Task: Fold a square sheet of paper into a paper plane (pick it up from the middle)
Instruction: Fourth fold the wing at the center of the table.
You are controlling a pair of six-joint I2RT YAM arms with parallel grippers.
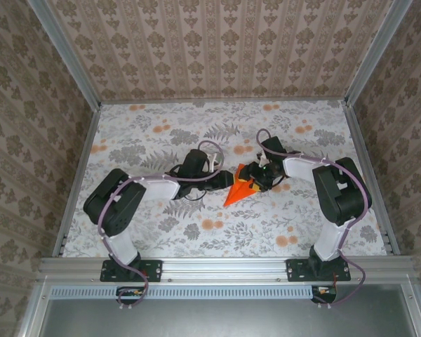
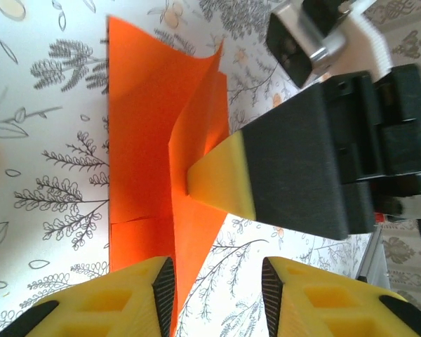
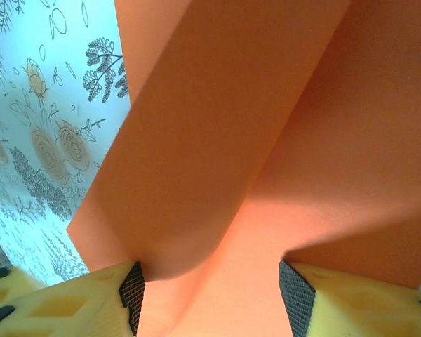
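Square sheet of paper (image 1: 240, 191), already creased into a pointed wedge on the tablecloth (image 1: 161, 133), is being held down by the spread right gripper (image 3: 210, 284) beside the spread left gripper (image 2: 217, 281), further folds seemingly pending.

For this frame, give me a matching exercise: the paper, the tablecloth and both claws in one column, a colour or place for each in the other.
Column one:
1. paper
2. tablecloth
3. left claw
4. right claw

Column two:
A. pale, printed with flowers and leaves
B. at the paper's right side in the top view
C. vivid orange, creased, narrowing to a point
D. at the paper's left side in the top view

Pairs: 1-C, 2-A, 3-D, 4-B
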